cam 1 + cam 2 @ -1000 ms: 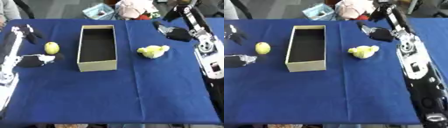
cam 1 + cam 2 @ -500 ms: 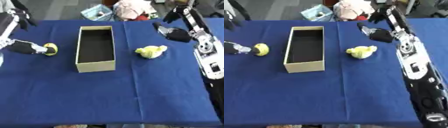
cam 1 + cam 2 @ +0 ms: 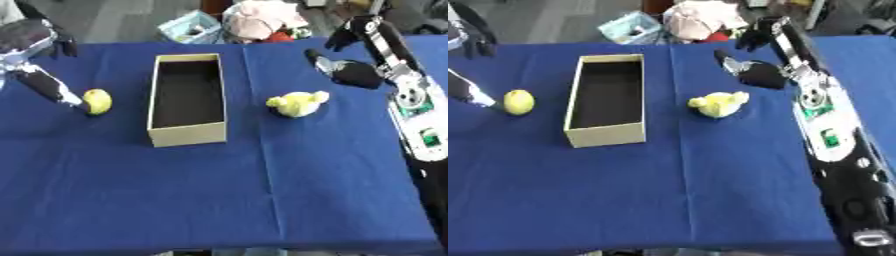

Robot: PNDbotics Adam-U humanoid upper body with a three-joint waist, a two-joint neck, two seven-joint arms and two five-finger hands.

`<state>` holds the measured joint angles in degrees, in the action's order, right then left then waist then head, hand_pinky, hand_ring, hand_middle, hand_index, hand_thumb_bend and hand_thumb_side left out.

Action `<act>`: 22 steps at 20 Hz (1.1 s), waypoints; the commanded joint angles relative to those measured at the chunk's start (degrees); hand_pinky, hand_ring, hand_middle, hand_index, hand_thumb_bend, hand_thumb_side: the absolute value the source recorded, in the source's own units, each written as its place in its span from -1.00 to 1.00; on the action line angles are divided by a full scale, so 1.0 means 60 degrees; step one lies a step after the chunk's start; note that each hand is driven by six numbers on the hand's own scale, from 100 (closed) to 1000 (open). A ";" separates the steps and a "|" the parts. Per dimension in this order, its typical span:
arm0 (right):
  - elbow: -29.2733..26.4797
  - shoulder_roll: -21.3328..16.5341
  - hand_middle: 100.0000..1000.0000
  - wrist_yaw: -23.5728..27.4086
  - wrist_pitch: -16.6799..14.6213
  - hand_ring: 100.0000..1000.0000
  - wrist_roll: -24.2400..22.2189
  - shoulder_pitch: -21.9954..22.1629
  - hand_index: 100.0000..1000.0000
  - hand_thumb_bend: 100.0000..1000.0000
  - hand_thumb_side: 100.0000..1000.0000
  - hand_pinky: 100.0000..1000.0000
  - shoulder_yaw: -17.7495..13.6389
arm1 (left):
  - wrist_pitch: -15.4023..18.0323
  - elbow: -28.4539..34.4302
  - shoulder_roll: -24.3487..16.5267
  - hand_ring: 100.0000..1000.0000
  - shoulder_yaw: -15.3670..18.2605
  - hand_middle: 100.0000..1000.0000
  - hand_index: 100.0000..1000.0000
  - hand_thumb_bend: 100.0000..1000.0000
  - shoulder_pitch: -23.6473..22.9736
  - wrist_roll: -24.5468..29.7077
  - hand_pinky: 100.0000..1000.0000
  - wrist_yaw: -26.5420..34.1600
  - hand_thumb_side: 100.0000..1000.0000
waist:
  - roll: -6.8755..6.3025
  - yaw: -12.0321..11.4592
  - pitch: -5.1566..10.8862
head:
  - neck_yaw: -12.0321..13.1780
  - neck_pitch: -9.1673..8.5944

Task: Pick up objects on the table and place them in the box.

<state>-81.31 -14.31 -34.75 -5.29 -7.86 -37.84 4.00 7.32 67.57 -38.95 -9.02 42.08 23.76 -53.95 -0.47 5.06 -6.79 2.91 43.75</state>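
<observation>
No readable text, label, brand, number or sign anywhere around the box (image 3: 186, 98): none on its pale walls, none on the blue cloth (image 3: 219, 200) beneath it.

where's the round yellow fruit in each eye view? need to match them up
Left eye view: the round yellow fruit sits left of centre, at the left hand fingertips.
Right eye view: same fruit, closer to the left edge.
Shared landmark: the box, on the fruit's right in both views.

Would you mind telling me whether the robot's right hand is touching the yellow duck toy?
Apart. In the left eye view, blue cloth shows between the right hand and the yellow duck toy.
</observation>
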 commanded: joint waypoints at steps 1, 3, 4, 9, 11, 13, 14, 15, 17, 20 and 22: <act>-0.0052 -0.0057 -0.08 -0.0028 -0.0021 0.01 -0.0023 -0.0192 -0.03 -0.31 -0.12 0.28 0.0007 | 0.0157 -0.0894 0.0174 0.00 0.0136 0.00 0.23 0.80 0.0515 0.0092 0.19 -0.0727 -0.44 | 0.0003 0.0023 0.0183 | 0.0047 0.0008; -0.0041 -0.0026 -0.08 -0.0024 -0.0030 0.01 -0.0031 -0.0192 -0.03 -0.32 -0.11 0.28 0.0018 | 0.0220 -0.1424 0.0398 0.00 0.0206 0.00 0.23 0.79 0.0740 0.0063 0.19 -0.1112 -0.44 | 0.0010 0.0041 0.0194 | 0.0055 0.0018; -0.0036 -0.0010 -0.08 -0.0022 -0.0035 0.01 -0.0037 -0.0191 -0.03 -0.32 -0.11 0.28 0.0025 | 0.0260 -0.1646 0.0492 0.00 0.0234 0.00 0.23 0.78 0.0825 0.0053 0.19 -0.1273 -0.45 | 0.0014 0.0048 0.0199 | 0.0058 0.0025; -0.0009 0.0035 -0.08 -0.0013 -0.0044 0.01 -0.0045 -0.0194 -0.03 -0.32 -0.11 0.28 0.0034 | 0.0389 -0.2316 0.0832 -0.01 0.0350 0.00 0.23 0.70 0.1053 -0.0157 0.18 -0.1936 -0.43 | 0.0045 0.0071 0.0218 | 0.0086 0.0026; 0.0002 0.0046 -0.08 -0.0011 -0.0045 0.01 -0.0045 -0.0194 -0.03 -0.32 -0.10 0.28 0.0036 | 0.0328 -0.2487 0.0931 -0.03 0.0425 -0.02 0.22 0.65 0.1091 -0.0411 0.16 -0.2123 -0.41 | 0.0053 0.0082 0.0221 | 0.0103 0.0031; 0.0011 0.0056 -0.08 -0.0005 -0.0046 0.00 -0.0047 -0.0192 -0.03 -0.32 -0.10 0.28 0.0038 | 0.0170 -0.2627 0.1006 -0.04 0.0504 -0.03 0.21 0.57 0.1115 -0.0762 0.14 -0.2320 -0.39 | 0.0053 0.0097 0.0217 | 0.0117 0.0036; 0.0013 0.0062 -0.08 -0.0002 -0.0047 0.00 -0.0047 -0.0189 -0.03 -0.33 -0.10 0.28 0.0039 | 0.0067 -0.2692 0.1039 -0.04 0.0540 -0.03 0.20 0.55 0.1125 -0.0960 0.14 -0.2420 -0.38 | 0.0050 0.0107 0.0214 | 0.0124 0.0043; 0.0016 0.0068 -0.08 0.0001 -0.0046 0.00 -0.0046 -0.0186 -0.03 -0.33 -0.10 0.28 0.0040 | -0.0011 -0.2749 0.1065 -0.04 0.0562 -0.04 0.20 0.52 0.1130 -0.1123 0.13 -0.2498 -0.39 | 0.0045 0.0116 0.0209 | 0.0127 0.0049; 0.0020 0.0076 -0.08 0.0009 -0.0047 0.00 -0.0049 -0.0181 -0.03 -0.33 -0.09 0.28 0.0046 | -0.0124 -0.2861 0.1105 -0.05 0.0587 -0.04 0.19 0.50 0.1137 -0.1356 0.12 -0.2621 -0.40 | 0.0031 0.0139 0.0195 | 0.0140 0.0058; 0.0021 0.0087 -0.08 0.0023 -0.0049 0.00 -0.0050 -0.0177 -0.03 -0.33 -0.09 0.28 0.0050 | -0.0253 -0.3023 0.1157 -0.05 0.0613 -0.04 0.19 0.46 0.1156 -0.1541 0.12 -0.2800 -0.42 | 0.0013 0.0183 0.0168 | 0.0154 0.0061; 0.0021 0.0089 -0.08 0.0027 -0.0048 0.00 -0.0049 -0.0182 -0.03 -0.33 -0.09 0.27 0.0049 | -0.0268 -0.3114 0.1189 -0.04 0.0620 -0.04 0.19 0.45 0.1158 -0.1541 0.12 -0.2857 -0.43 | 0.0007 0.0212 0.0151 | 0.0158 0.0061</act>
<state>-80.73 -13.33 -34.71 -5.50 -8.07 -37.83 4.29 5.91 48.63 -31.00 -5.93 47.46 14.96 -70.54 -0.30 6.32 -6.61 3.68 43.77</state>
